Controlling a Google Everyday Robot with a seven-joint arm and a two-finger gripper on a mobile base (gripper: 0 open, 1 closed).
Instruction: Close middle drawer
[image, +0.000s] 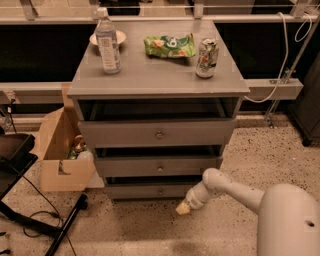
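Observation:
The middle drawer (130, 166) is a wide, shallow grey front with a small round knob (160, 169), second of three in the grey cabinet. A dark gap shows above it, and it appears to stand slightly out. The top drawer (125, 134) is pulled out further. The bottom drawer (135, 191) sits just below. My gripper (183, 208) hangs on the white arm, low in front of the cabinet. It shows just below the bottom drawer's front, right of centre, over the floor and apart from the middle drawer.
On the cabinet top stand a water bottle (107, 42), a plate (120, 36), a green snack bag (169, 46) and a can (207, 58). An open cardboard box (57, 150) sits at the cabinet's left. Black stand legs and cables (30, 220) lie on the speckled floor.

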